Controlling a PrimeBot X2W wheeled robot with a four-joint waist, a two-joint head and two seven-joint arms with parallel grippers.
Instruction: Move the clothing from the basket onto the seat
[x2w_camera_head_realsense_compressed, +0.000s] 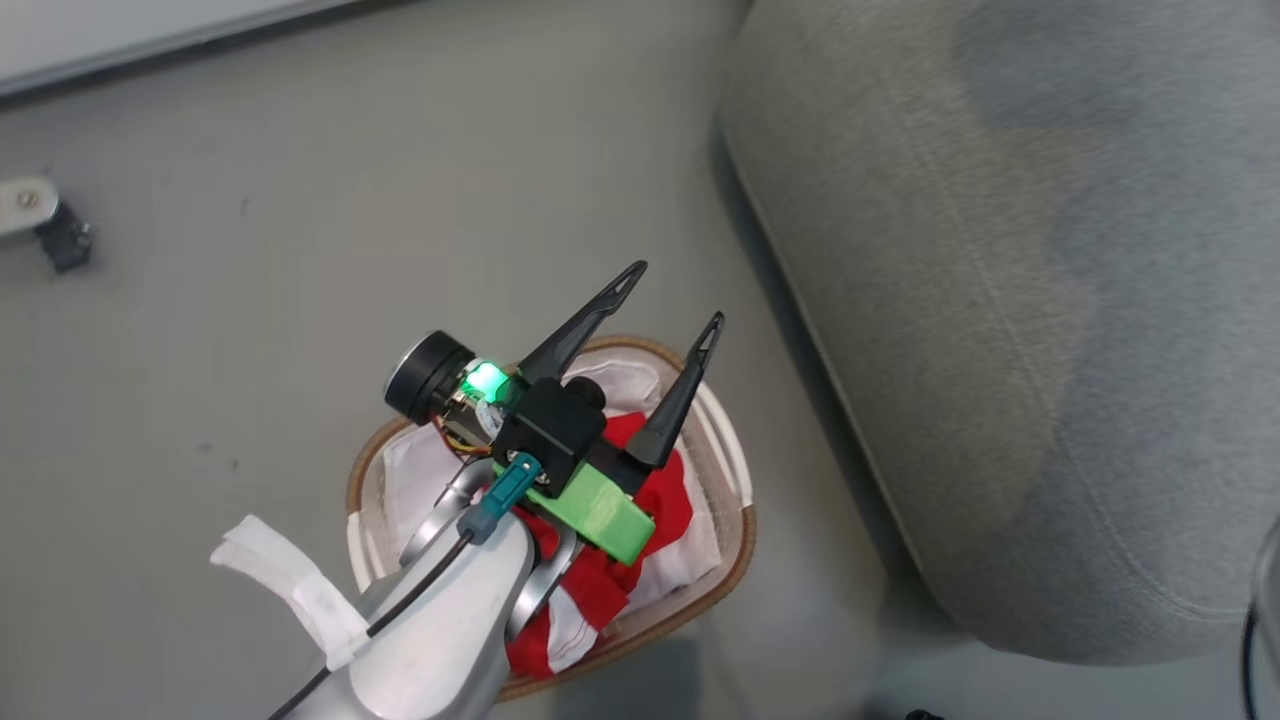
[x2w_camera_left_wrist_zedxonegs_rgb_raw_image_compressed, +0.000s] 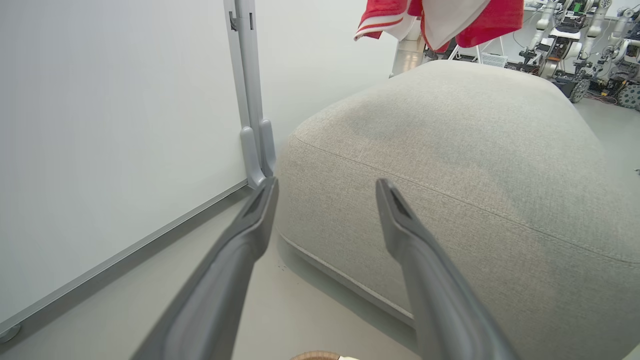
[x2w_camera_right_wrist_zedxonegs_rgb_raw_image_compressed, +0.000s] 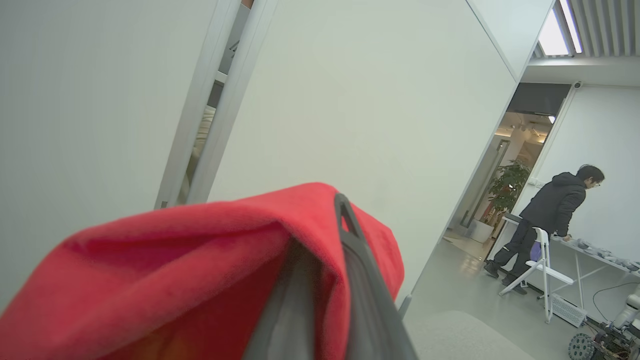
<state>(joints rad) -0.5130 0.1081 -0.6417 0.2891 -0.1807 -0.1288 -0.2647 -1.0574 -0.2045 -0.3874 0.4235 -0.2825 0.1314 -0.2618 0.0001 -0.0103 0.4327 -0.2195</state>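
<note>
Red clothing (x2w_camera_right_wrist_zedxonegs_rgb_raw_image_compressed: 200, 260) gripped by the closed right end effector (x2w_camera_right_wrist_zedxonegs_rgb_raw_image_compressed: 320, 235). Left end effector (x2w_camera_head_realsense_compressed: 679, 292) wide open, empty, over basket (x2w_camera_head_realsense_compressed: 735, 540); seat (x2w_camera_head_realsense_compressed: 1000, 300) at 3 o'clock.

Clothing (x2w_camera_head_realsense_compressed: 668, 495): bright red, white stripes and white trim (striping clearest in the left wrist view, near its top edge). Basket (x2w_camera_head_realsense_compressed: 738, 560): brown woven rim, cream-white handles; liner (x2w_camera_head_realsense_compressed: 415, 470) white. Seat (x2w_camera_head_realsense_compressed: 1000, 300): grey woven fabric, uneven in tone, with one slightly paler seam line. Left gripper (x2w_camera_head_realsense_compressed: 679, 293): black fingers, bright green bracket (x2w_camera_head_realsense_compressed: 600, 510) behind them, green light (x2w_camera_head_realsense_compressed: 485, 380) glowing. Forearm (x2w_camera_head_realsense_compressed: 450, 640) silver-grey, with a black cable (x2w_camera_head_realsense_compressed: 417, 585). Floor (x2w_camera_head_realsense_compressed: 300, 250) pale grey, unpatterned, a few dark specks.
</note>
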